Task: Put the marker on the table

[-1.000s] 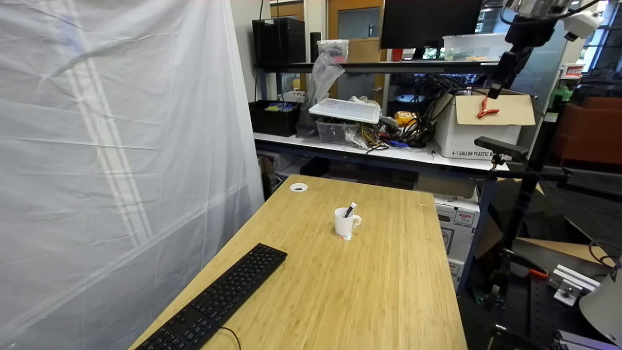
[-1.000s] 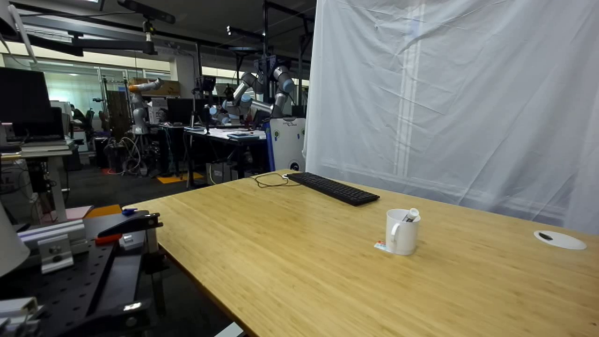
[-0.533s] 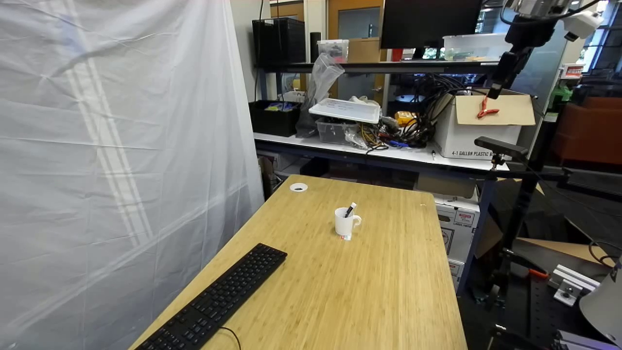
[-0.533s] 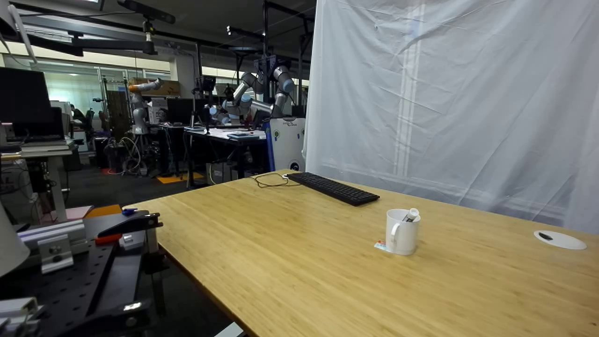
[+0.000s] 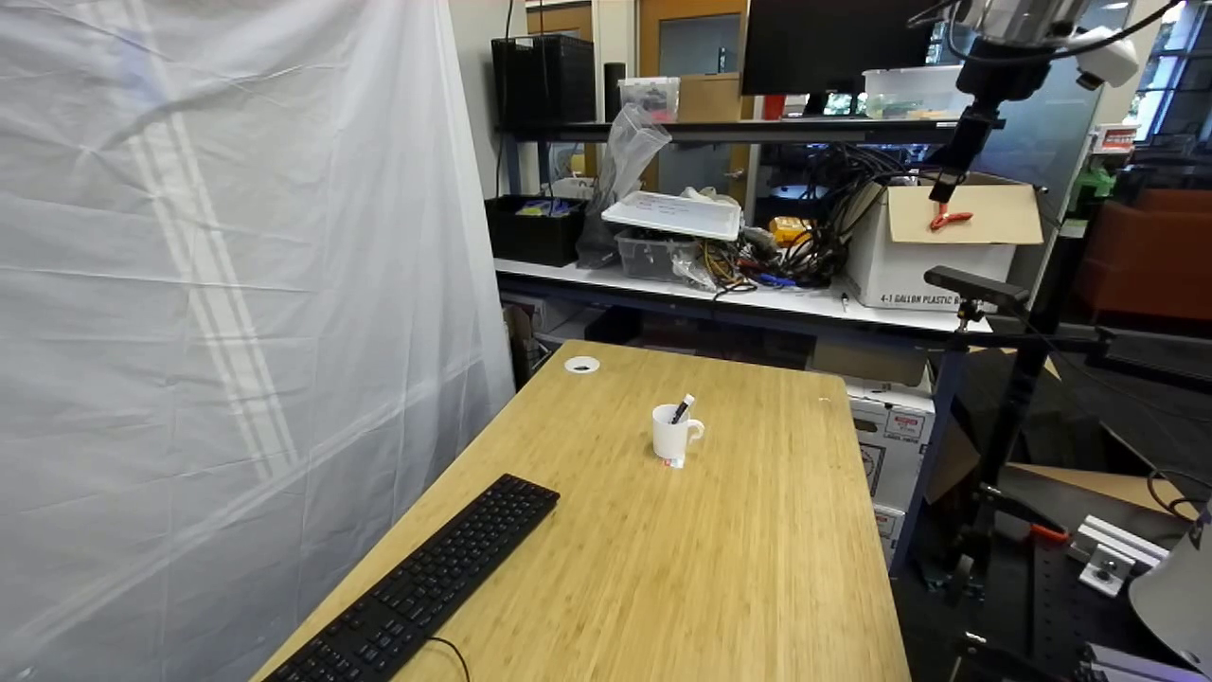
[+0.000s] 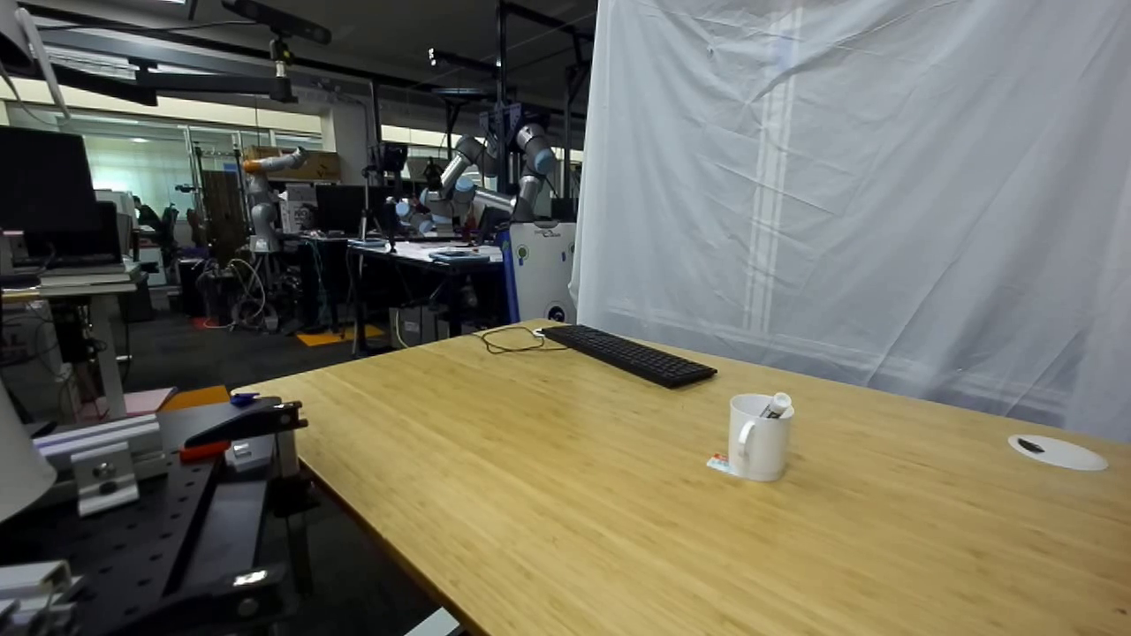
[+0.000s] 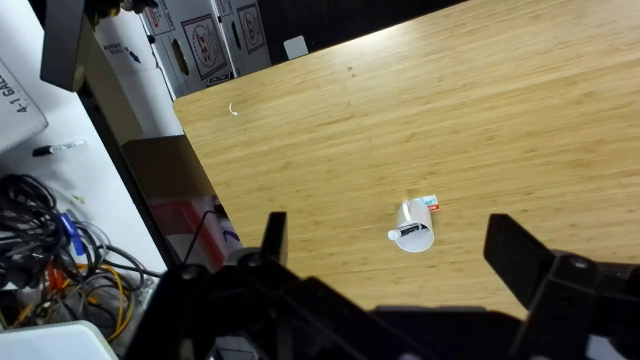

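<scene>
1. At the far left hangs a thin, creased white curtain (image 5: 237,332), dropping alongside the long edge of the table (image 5: 739,568), a rectangle topped in pale, bamboo-coloured wood.
2. Near that same edge, a black keyboard (image 5: 417,587) lies flat on the table with its keys facing up.
3. By the table's far left corner, as I look along it, there is a flat white disc (image 6: 1065,452) with a small dark patch on it.
4. Towards the far end, around the middle of the table's width, a small white mug (image 5: 669,438) stands upright, handle to my right. The marker (image 5: 682,409) leans inside it: the white end pokes above the rim, and the dark part slopes down into the mug. A small red, white and pale blue tag (image 5: 673,463) lies at the mug's foot.
5. Behind the table, a white bench (image 5: 805,299) carries a tangle of cables (image 5: 828,256) and, farther right, a cardboard box (image 5: 904,270). A separate black-and-white pen (image 7: 59,147) lies near the box.
6. High at the right, the robot's gripper (image 7: 388,227) hangs in the air, well apart from the mug. In the wrist view its black fingers (image 7: 274,240) stand wide apart; the mug shows in the gap, farther off, touching neither.
</scene>
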Controlling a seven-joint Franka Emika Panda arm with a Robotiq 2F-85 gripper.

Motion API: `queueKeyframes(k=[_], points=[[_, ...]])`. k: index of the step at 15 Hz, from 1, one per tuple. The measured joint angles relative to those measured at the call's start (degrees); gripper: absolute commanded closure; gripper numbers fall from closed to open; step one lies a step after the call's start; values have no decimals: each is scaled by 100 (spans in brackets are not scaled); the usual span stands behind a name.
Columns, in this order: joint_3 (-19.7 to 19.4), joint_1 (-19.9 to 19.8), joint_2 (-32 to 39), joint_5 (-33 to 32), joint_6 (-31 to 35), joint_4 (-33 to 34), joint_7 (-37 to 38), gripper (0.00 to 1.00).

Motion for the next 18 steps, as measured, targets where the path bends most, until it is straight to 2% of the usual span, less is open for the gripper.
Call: queueKeyframes(k=[6,10,13,18], points=[[-2,407,823,-77,614,18,-654,0],[1,534,1793,-76,1024,362,-989,0],[141,684,2905,-74,1202,1132,-999,0],[503,737,4923,-222,1068,2880,-984,0]])
